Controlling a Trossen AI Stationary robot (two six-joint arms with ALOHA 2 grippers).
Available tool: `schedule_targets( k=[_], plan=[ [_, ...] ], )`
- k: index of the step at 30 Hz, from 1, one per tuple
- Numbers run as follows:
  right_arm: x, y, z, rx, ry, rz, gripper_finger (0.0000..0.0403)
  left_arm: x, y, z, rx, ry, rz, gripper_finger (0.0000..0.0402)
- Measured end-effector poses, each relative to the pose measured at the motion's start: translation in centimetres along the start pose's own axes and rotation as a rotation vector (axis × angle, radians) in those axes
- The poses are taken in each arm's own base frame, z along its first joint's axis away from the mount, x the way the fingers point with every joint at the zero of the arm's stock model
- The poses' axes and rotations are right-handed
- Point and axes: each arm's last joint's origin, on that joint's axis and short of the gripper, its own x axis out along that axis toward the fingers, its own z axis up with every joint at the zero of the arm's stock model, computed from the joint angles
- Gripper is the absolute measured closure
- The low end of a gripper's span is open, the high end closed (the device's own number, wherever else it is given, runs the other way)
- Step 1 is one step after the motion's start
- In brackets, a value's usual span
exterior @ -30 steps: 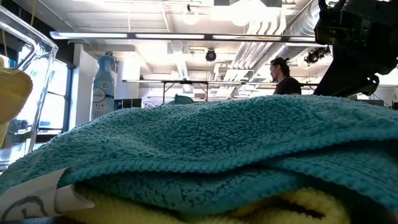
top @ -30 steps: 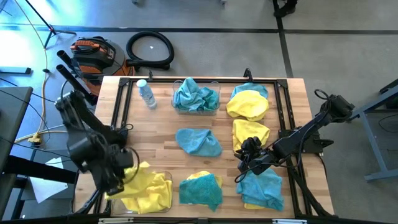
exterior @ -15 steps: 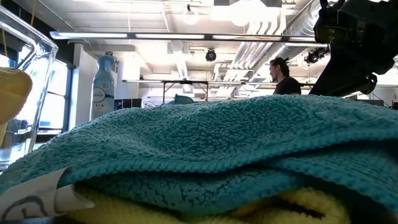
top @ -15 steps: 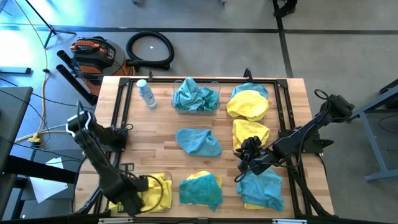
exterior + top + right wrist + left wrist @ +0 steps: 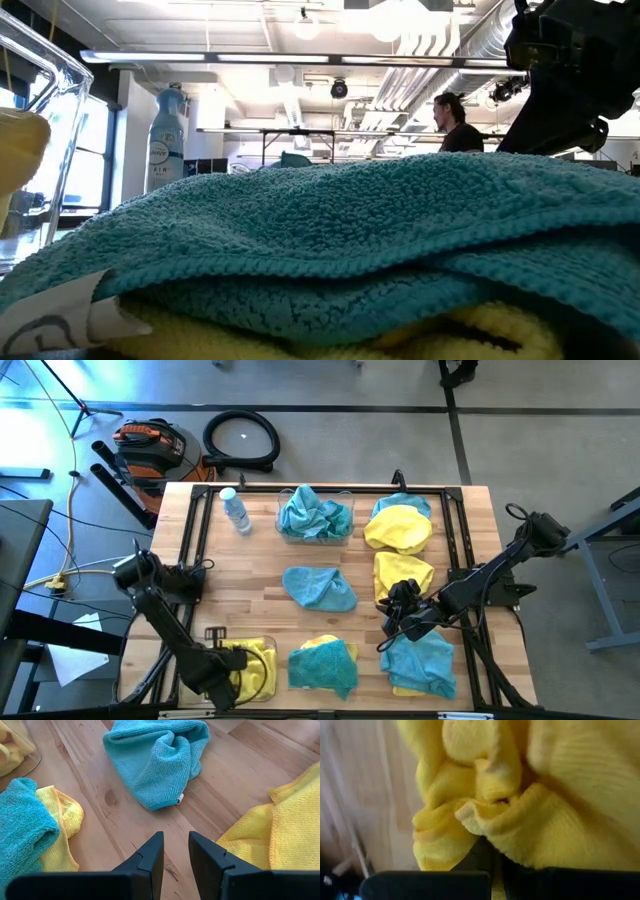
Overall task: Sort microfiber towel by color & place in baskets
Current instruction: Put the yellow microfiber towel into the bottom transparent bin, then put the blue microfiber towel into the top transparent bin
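A clear basket (image 5: 262, 647) at the table's near left holds bunched yellow towels (image 5: 255, 670). My left gripper (image 5: 226, 668) reaches down into it and is shut on a yellow towel (image 5: 485, 810). A second clear basket (image 5: 346, 497) at the far edge holds teal towels (image 5: 315, 515). Loose on the table lie a teal towel (image 5: 320, 588), a teal one over a yellow one (image 5: 322, 663), two yellow towels (image 5: 400, 528) (image 5: 403, 575) and a teal-over-yellow pile (image 5: 420, 665). My right gripper (image 5: 175, 851) hovers over bare wood near the right side, its fingers a narrow gap apart, touching nothing. My left gripper pinches a bunched fold of the yellow towel (image 5: 492, 847) between its two fingers, coming down from above into the near-left basket. The cloth swells up around the fingers and hides the fingertips. The towel rests in the basket on the yellow towels there.
A white-and-blue air freshener bottle (image 5: 236, 510) stands at the far left beside the far basket. Black frame rails (image 5: 195, 535) run along the table's left and right edges. Bare wood shows between the middle teal towel and the left rail. A person (image 5: 458, 122) stands far behind the table.
My left gripper has moved toward the near edge and down into the near-left basket, carrying the yellow towel. The towel, which lay spread wide over the basket's rim, is now bunched compactly inside it. The right arm has kept still.
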Motion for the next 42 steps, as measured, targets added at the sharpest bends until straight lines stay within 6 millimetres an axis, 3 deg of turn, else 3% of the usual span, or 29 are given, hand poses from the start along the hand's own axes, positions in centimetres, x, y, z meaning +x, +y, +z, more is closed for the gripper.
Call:
schedule_targets(
  k=[6, 18, 24, 33, 37, 42],
  plan=[
    [0.0, 0.0, 0.0, 0.005, 0.0, 0.0, 0.0316, 0.7, 0.0, -1.4, -0.068, -0.044, 0.051, 0.0393],
    [0.0, 0.0, 0.0, 0.009, -0.003, 0.004, 0.0316, 0.5, -0.1, -1.5, -0.165, -0.075, 0.027, 0.0332],
    [0.0, 0.0, 0.0, 0.009, -0.003, 0.004, 0.0316, -1.5, 0.7, -1.9, -0.175, -0.112, -0.044, 0.0296],
    [0.0, 0.0, 0.0, 0.009, -0.003, 0.004, 0.0316, -6.1, 3.5, -2.9, -0.192, -0.25, -0.186, 0.0291],
    [0.0, 0.0, 0.0, 0.009, -0.003, 0.004, 0.0316, -7.8, 5.0, -3.1, -0.186, -0.451, -0.173, 0.0291],
    [0.0, 0.0, 0.0, -0.016, -0.004, 0.003, 0.0316, -9.1, 6.6, -2.3, -0.159, -0.74, -0.031, 0.0291]
  ],
)
